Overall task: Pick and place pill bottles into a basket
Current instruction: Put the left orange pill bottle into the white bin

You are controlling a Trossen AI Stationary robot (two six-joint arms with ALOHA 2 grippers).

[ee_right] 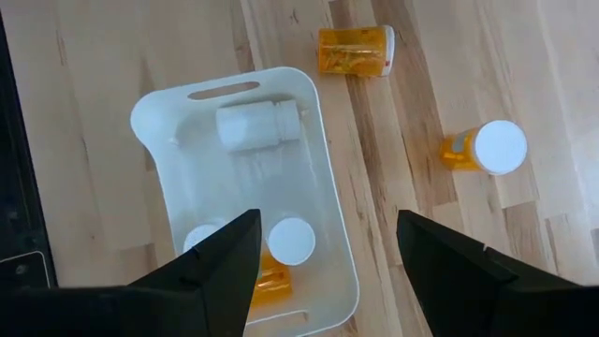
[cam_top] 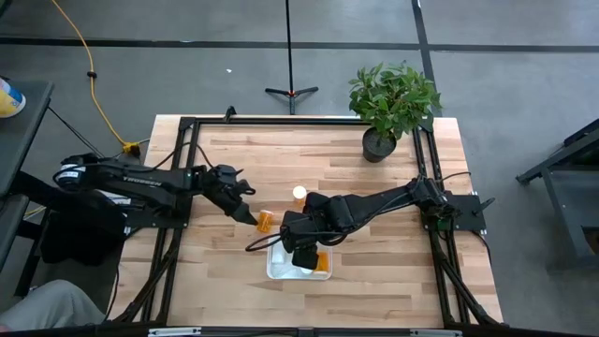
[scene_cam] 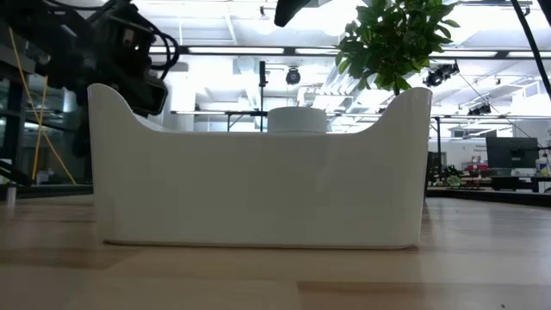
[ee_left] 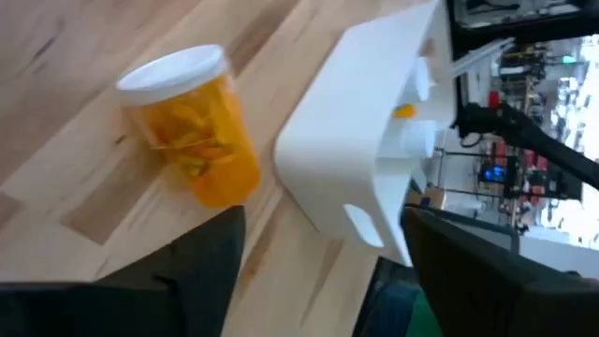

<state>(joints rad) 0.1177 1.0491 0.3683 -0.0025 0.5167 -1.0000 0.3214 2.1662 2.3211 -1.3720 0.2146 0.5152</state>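
Observation:
The white basket (cam_top: 281,269) stands near the table's middle front. In the right wrist view it (ee_right: 154,117) holds a pale bottle (ee_right: 255,124) lying on its side, two white-capped bottles (ee_right: 293,239) standing, and an orange one (ee_right: 271,284) partly hidden. One orange pill bottle (cam_top: 267,222) lies on its side on the table left of the basket. Another (cam_top: 299,194) stands on its base farther back. My left gripper (cam_top: 249,217) is open just left of the lying bottle (ee_left: 192,122). My right gripper (cam_top: 301,248) is open and empty above the basket.
A potted plant (cam_top: 391,108) stands at the table's far right. The low view shows the basket's near wall (scene_cam: 258,172) close up, a white cap (scene_cam: 297,120) behind it, and bare wood on both sides.

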